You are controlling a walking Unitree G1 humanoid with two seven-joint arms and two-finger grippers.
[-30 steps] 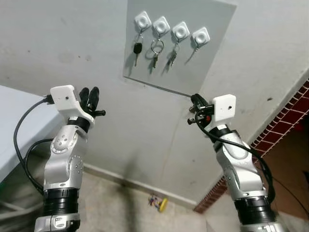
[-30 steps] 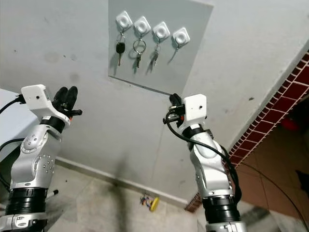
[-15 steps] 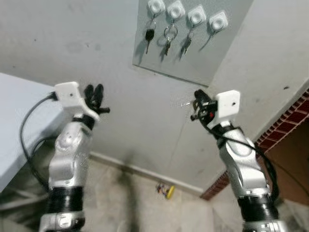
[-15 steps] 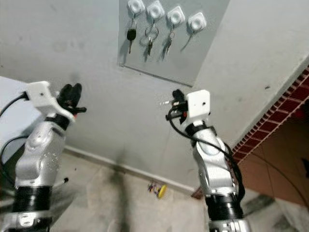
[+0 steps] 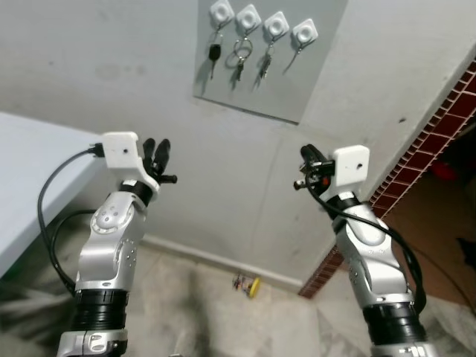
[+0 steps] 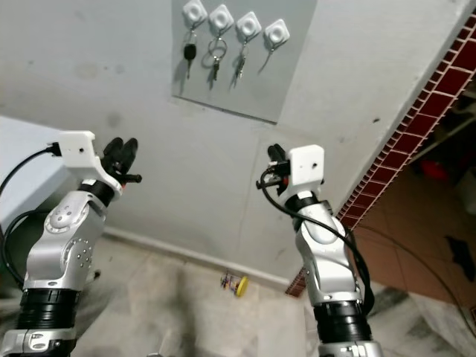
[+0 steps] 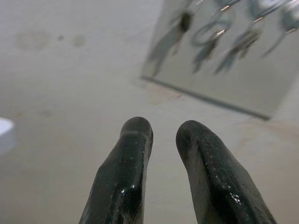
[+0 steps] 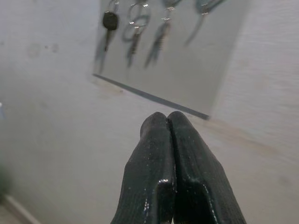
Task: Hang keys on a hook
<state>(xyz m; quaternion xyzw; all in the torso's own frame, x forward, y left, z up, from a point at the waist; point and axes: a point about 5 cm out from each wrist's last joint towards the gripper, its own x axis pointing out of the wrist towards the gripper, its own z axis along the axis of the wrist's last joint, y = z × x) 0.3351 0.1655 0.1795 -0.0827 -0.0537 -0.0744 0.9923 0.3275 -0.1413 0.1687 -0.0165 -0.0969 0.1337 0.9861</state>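
1. While both arms are raised toward the wall, the left gripper [image 7: 159, 133] is held with its fingers slightly spread — nothing lies between them.
2. The right gripper [image 8: 167, 116] is seen pressed together, holding a key.
3. Three sets of keys [image 5: 238, 63] are hung on the hooks [image 5: 257, 22] of a grey board [image 5: 297, 82], at 12 o'clock, well apart from both grippers.

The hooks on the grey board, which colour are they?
The hooks are white, four in a row on the grey board. The left eye view shows them best.
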